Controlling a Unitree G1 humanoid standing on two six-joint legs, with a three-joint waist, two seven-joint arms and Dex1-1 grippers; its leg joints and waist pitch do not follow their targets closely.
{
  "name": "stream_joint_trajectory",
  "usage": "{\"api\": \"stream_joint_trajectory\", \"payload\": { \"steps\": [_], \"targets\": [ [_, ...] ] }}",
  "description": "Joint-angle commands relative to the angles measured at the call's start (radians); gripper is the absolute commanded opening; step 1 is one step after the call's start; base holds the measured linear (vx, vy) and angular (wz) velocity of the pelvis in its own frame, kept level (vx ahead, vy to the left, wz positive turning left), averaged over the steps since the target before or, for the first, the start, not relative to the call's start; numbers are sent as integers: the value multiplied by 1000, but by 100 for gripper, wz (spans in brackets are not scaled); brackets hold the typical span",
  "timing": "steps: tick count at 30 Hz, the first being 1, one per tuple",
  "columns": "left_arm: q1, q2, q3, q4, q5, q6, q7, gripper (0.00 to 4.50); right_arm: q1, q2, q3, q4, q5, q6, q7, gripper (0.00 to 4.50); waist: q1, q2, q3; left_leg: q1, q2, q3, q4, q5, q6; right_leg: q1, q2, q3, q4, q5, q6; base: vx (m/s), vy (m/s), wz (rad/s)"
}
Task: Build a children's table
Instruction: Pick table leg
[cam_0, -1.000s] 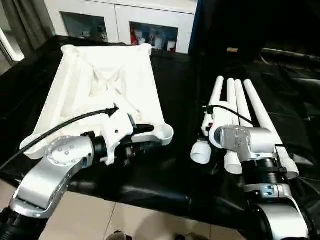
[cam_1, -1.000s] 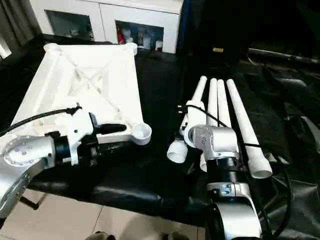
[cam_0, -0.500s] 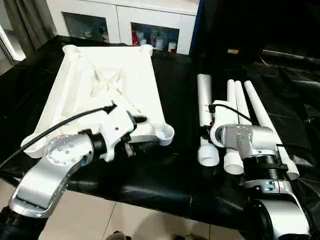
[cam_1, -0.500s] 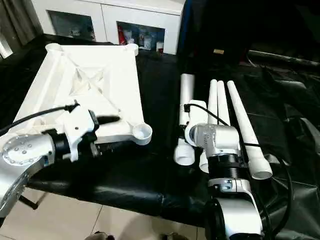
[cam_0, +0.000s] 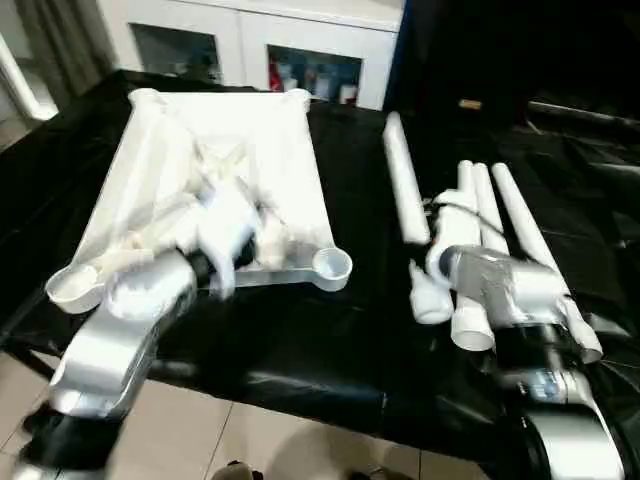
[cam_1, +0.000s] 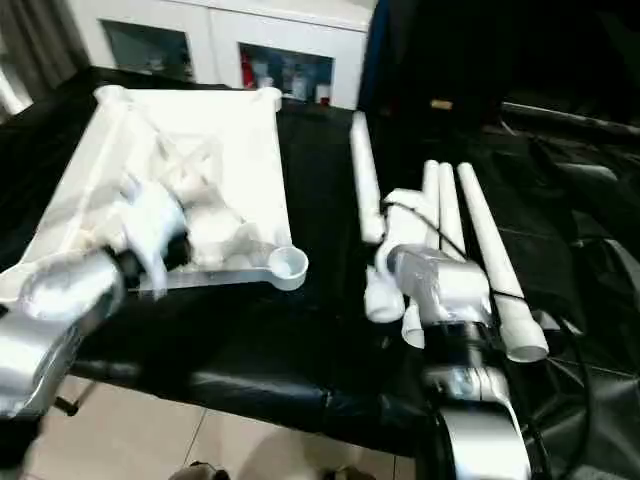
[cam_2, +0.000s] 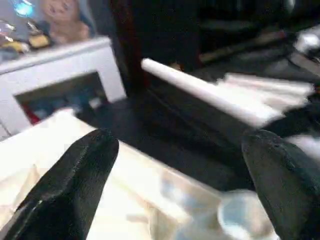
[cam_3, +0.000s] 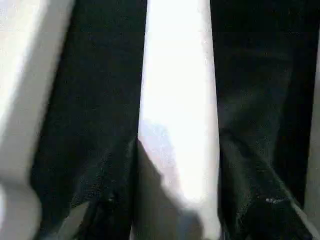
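— Since a second ago, what has moved?

— One leg (cam_0: 404, 180) has swung out of the bundle; its thin end now angles up toward the table top (cam_0: 225, 160), its thick end at the right gripper (cam_3: 175, 150). The left arm has shifted over the top and blurs in the head views.

— How do the grippers stand?

— The left gripper (cam_2: 180, 165) is spread wide, its two rounded matte black fingers (cam_2: 75, 180) far apart with nothing between them, hovering over the top's edge. The right gripper's fingers flank the smooth white tube of the leg on both sides, pinching it.

— And the table top itself?

— It lies underside up on the black cloth (cam_0: 330, 340), white glossy plastic, ribbed with a moulded cross, a round socket (cam_0: 331, 265) at its near corner. Three more tapered legs (cam_0: 510, 225) lie side by side right of the top, past the lifted leg.

— Anything one view adds?

— The left wrist view shows the raised leg as a slanted bar beyond the top, and a white cabinet (cam_2: 60, 80) behind. No legible writing.
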Motion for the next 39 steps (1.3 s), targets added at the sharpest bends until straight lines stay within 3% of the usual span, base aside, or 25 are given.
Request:
{"api": "stream_joint_trajectory", "payload": {
  "steps": [1,2,5,7,10,13,19,23,24,27,28,30,32,36,39],
  "targets": [
    [-38,-26,35,20,-65,61,14,450,4,-3,-44,-39,63,-13,43,185,6,1,-92,11,44,-8,-63,-66,-14,60,-74,52,-60,-80,-192,0,0,0],
    [-73,-72,79,27,-184,125,-13,450,10,13,-94,-65,147,-27,115,185,5,0,-93,8,39,-6,-62,-71,-9,64,-75,52,-58,-78,-203,0,0,0],
    [-97,-112,108,35,-256,146,-15,450,23,17,-105,-88,197,-41,169,185,10,-5,-95,4,44,-10,-61,-46,15,65,-75,48,-58,-51,-223,0,0,0],
    [-156,-166,137,79,-300,193,33,450,61,9,-80,-180,276,-39,292,185,13,-2,-95,7,43,-7,-57,-47,32,65,-75,49,-60,-43,-227,0,0,0],
    [-212,-216,172,111,-364,268,73,450,93,-1,-51,-272,346,-4,386,184,17,-8,-94,3,44,-9,-58,-49,53,70,-74,46,-64,-64,-223,0,0,0],
    [-254,-242,197,136,-411,308,73,450,114,-6,-29,-344,406,24,451,184,23,-7,-91,7,45,-9,-58,-72,42,64,-75,45,-75,-162,-198,0,0,0],
    [-272,-267,200,128,-474,364,77,450,146,-19,5,-416,479,55,512,184,29,-13,-91,8,48,-11,-61,-78,24,60,-76,44,-79,-201,-171,0,0,0],
    [-268,-281,196,97,-501,389,81,450,153,-27,26,-437,497,67,528,184,31,-17,-93,6,48,-12,-61,-76,19,60,-78,43,-79,-208,-164,0,0,0],
    [-267,-279,193,97,-499,391,81,450,152,-29,29,-438,500,68,530,184,31,-22,-92,4,47,-12,-61,-74,20,62,-79,44,-81,-217,-159,0,0,0],
    [-265,-278,190,101,-491,394,90,450,154,-34,39,-445,504,71,532,184,30,-21,-91,4,47,-13,-62,-78,16,59,-78,43,-84,-240,-136,0,0,0],
    [-263,-279,189,102,-489,398,101,450,152,-38,52,-451,503,70,531,184,29,-26,-92,3,47,-13,-63,-78,15,60,-77,43,-85,-243,-131,0,0,0],
    [-258,-287,197,103,-474,408,152,450,143,-52,110,-460,442,40,502,184,29,-25,-92,3,48,-15,-63,-76,9,60,-77,42,-84,-243,-119,0,0,0],
    [-258,-292,204,104,-473,415,173,450,140,-55,127,-461,418,27,489,184,28,-26,-92,2,48,-14,-62,-75,2,59,-77,43,-84,-242,-114,0,0,0],
    [-255,-302,219,95,-464,425,230,412,115,-45,217,-467,308,-37,411,184,28,-24,-93,4,47,-14,-63,-78,-9,57,-76,44,-83,-238,-116,0,0,0],
    [-256,-315,233,91,-462,419,275,388,96,-30,275,-492,266,-59,365,184,24,-21,-92,3,46,-15,-63,-86,-17,58,-75,43,-82,-225,-117,0,0,0]
  ]
}}
